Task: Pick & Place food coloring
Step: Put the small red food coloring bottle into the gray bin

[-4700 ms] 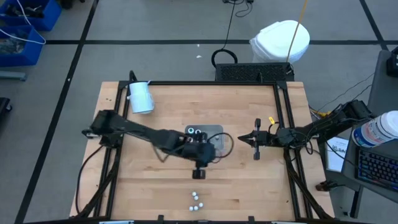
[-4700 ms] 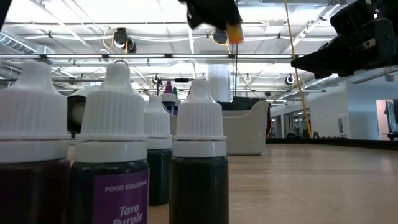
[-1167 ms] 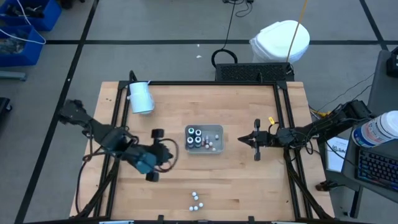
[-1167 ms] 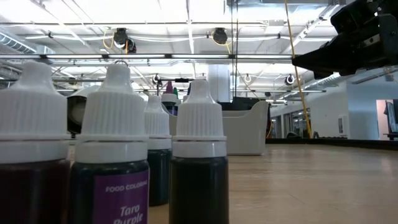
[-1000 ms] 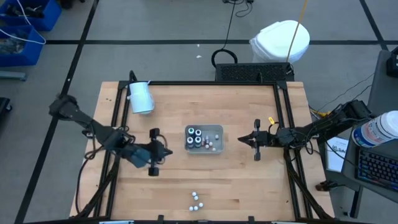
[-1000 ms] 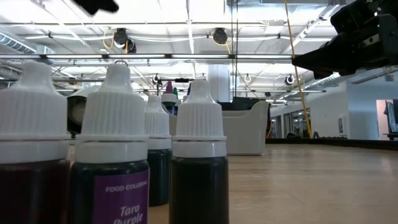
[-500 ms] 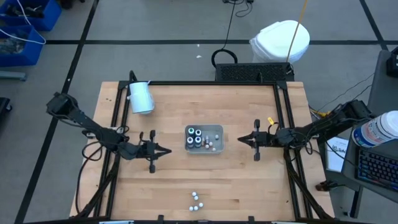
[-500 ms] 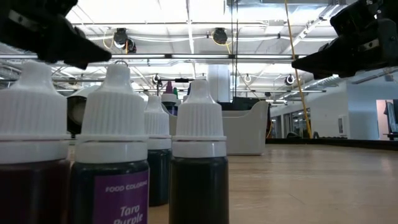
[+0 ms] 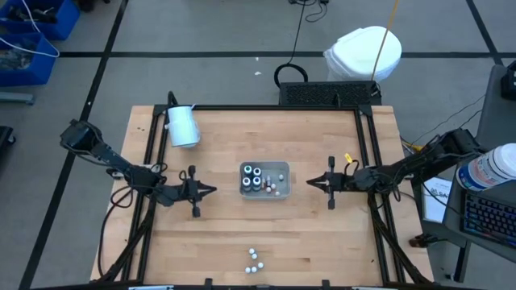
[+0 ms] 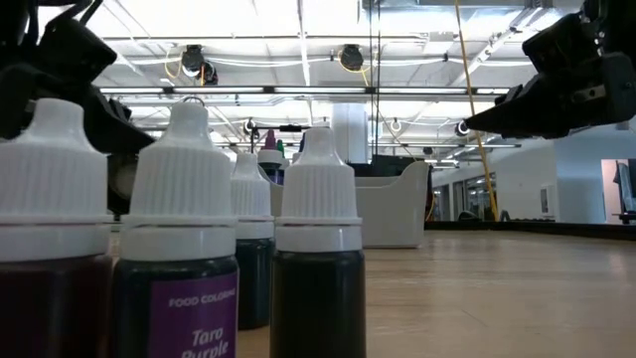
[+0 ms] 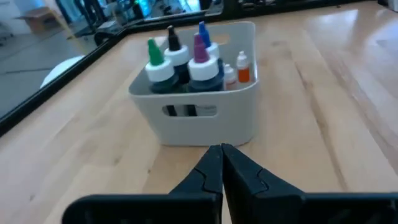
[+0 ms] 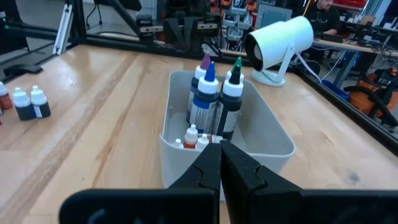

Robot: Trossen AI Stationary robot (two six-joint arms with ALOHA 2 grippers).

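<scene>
Grippers stand closed and empty: left gripper (image 9: 211, 190) and right gripper (image 9: 310, 183) flank the tray (image 9: 282, 168), which holds four tall food coloring bottles (image 9: 253, 176). Loose bottles (image 9: 254, 260) sit near the table's front edge. Open your jaws before descending; approach one cap vertically, clear of neighbours.

Pale grey tray (image 11: 205, 118) holds green-, blue- and purple-tipped bottles (image 11: 186, 62).

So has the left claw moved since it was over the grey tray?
Yes. The left claw is now left of the pale grey rectangular tray, shut.
</scene>
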